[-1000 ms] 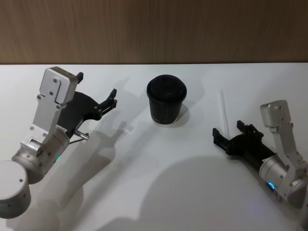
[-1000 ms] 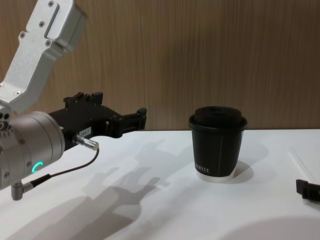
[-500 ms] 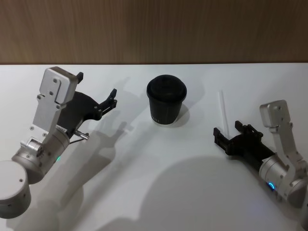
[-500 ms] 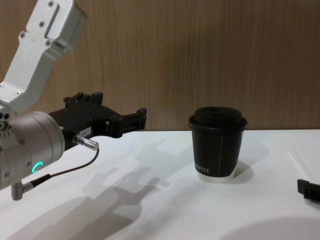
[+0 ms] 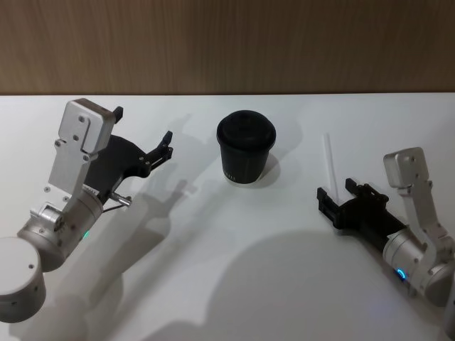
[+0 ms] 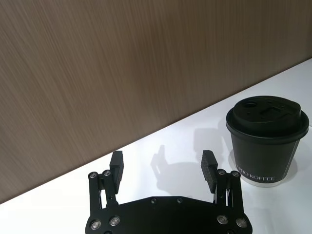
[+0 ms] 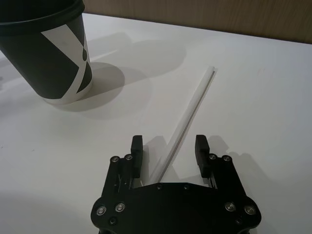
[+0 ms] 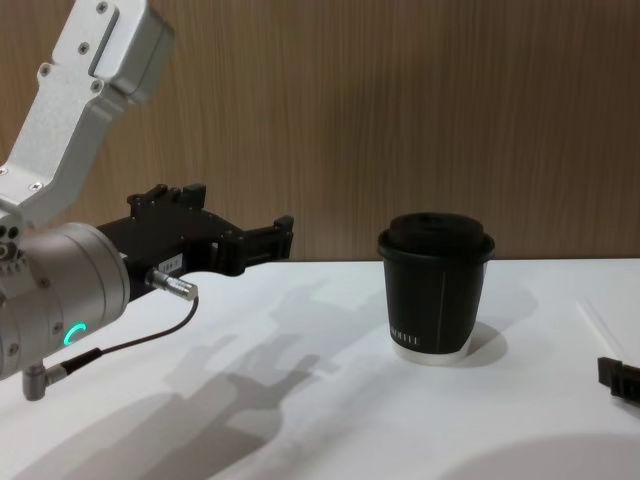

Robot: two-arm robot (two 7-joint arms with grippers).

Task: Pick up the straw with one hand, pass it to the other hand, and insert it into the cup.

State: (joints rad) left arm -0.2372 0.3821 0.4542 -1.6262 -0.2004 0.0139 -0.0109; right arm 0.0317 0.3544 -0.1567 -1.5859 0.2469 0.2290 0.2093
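- The straw [image 5: 328, 160] lies flat near the tabletop's [image 5: 213, 284] right edge, apart from the cup [image 5: 245, 145].
- The right gripper [image 5: 334, 190], jaws spread, straddles its near end; closing too high could roll it away.
- The left gripper [image 5: 142, 124], also spread, hovers near the left edge.

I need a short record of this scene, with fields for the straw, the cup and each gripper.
straw: lies flat on the table, right of the cup, apart from it
cup: upright, lid on, no straw in it
right gripper: open, one jaw on each side of the straw's near end, not closed on it
left gripper: open, left of the cup, holds nothing
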